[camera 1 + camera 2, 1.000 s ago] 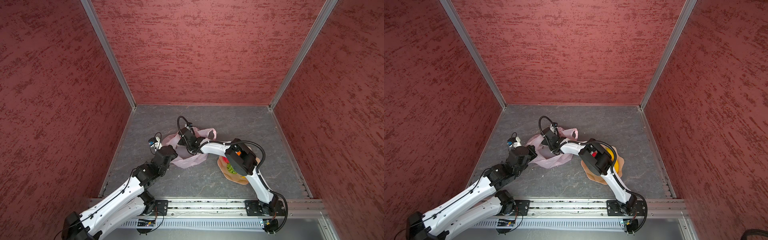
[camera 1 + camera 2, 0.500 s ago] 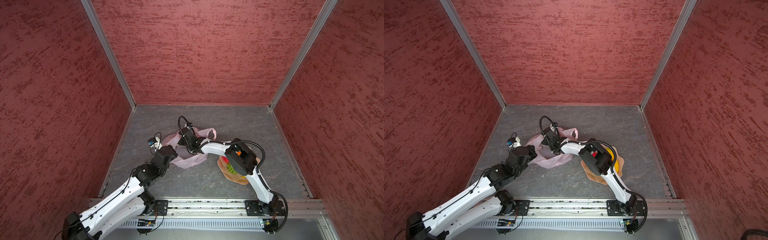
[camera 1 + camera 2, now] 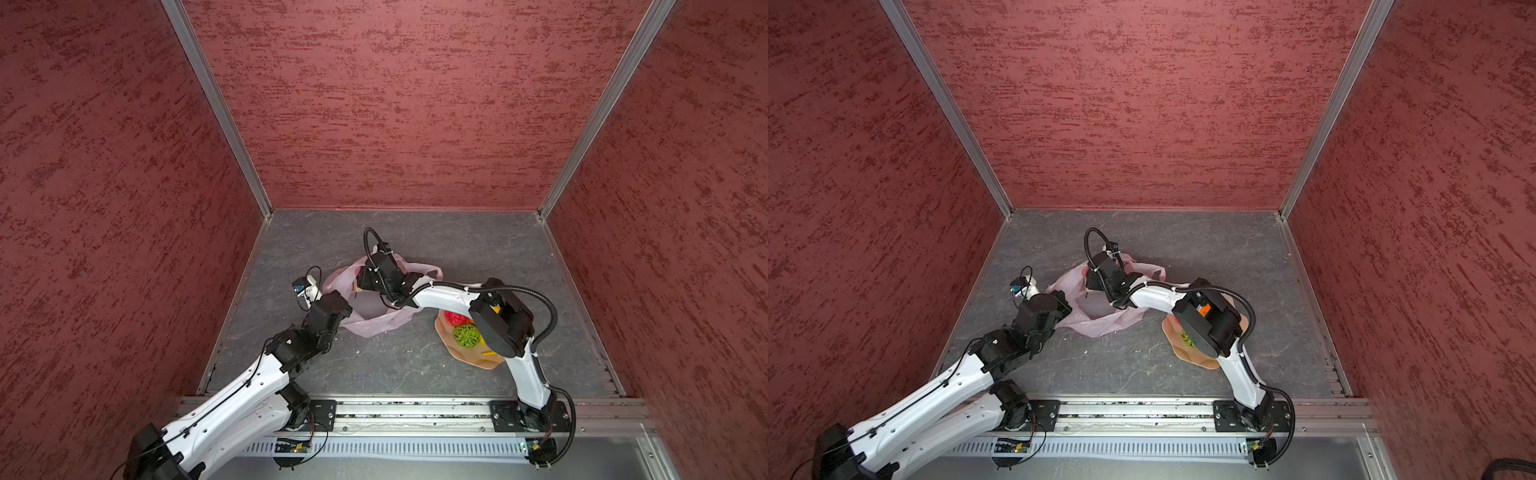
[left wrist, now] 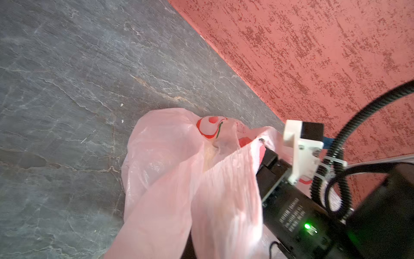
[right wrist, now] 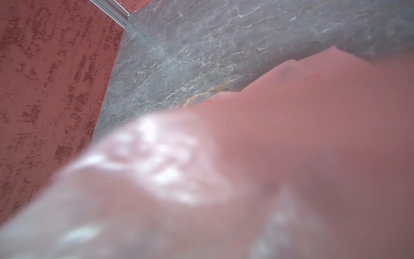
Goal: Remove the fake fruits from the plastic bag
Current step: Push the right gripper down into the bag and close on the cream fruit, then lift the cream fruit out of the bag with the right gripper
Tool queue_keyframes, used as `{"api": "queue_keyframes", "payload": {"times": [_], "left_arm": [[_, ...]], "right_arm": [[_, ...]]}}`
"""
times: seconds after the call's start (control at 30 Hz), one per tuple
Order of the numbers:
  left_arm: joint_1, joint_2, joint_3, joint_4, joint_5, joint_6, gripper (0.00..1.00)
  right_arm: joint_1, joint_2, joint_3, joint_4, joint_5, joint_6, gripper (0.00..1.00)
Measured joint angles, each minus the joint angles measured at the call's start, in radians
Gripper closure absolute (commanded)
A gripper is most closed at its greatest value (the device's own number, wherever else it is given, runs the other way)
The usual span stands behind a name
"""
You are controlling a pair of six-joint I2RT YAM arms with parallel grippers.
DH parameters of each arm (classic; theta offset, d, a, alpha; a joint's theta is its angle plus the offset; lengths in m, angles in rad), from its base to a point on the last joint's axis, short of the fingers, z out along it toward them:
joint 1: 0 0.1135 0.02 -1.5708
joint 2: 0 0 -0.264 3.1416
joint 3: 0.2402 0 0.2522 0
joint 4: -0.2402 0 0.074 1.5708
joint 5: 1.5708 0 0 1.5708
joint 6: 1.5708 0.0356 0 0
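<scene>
The plastic bag [image 3: 376,321] lies in the middle of the grey desk [image 3: 374,368], pink and crinkly, with its mouth open toward the top. The left arm [image 3: 245,390] starts at the near left corner and lies long and low. It reaches forward to the bag's left edge, and its wrist bends a little at the end. The left claw [image 3: 348,312] is closed tight and pinches the edge of the bag. In the left wrist view the thin pink film [image 4: 179,168] runs straight up to the camera, pulled into a stretched fold. The right arm [image 3: 525,370] stands up from its base at the near right. Its big black elbow hangs over the tan dish [image 3: 469,359]. From there the white forearm reaches left, and the wrist tips down into the bag's mouth. The right claw [image 3: 362,286] is inside the bag, hidden by the pink film. I cannot tell if it is apart, together, or holding a fruit. The right wrist view shows blurry pink plastic [image 5: 246,168] pressed close to the camera, with the grey desk and red wall beyond. A red ball [image 3: 455,318] and a green ball [image 3: 466,335] sit side by side in the dish, out of the bag. A pale yellowish shape [image 4: 208,157] shows faintly through the bag, too blurry to name.
</scene>
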Motion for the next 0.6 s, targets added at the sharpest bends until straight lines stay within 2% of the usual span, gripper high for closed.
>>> {"api": "queue_keyframes", "payload": {"times": [0.37, 0.6], "left_arm": [[0.046, 0.045, -0.007, 0.053, -0.021, 0.011, 1.0], [0.051, 0.056, -0.007, 0.077, -0.037, 0.019, 1.0]], "right_arm": [[0.031, -0.14, -0.114, -0.034, -0.065, -0.034, 0.69], [0.053, -0.244, -0.134, -0.118, -0.109, -0.099, 0.69]]}}
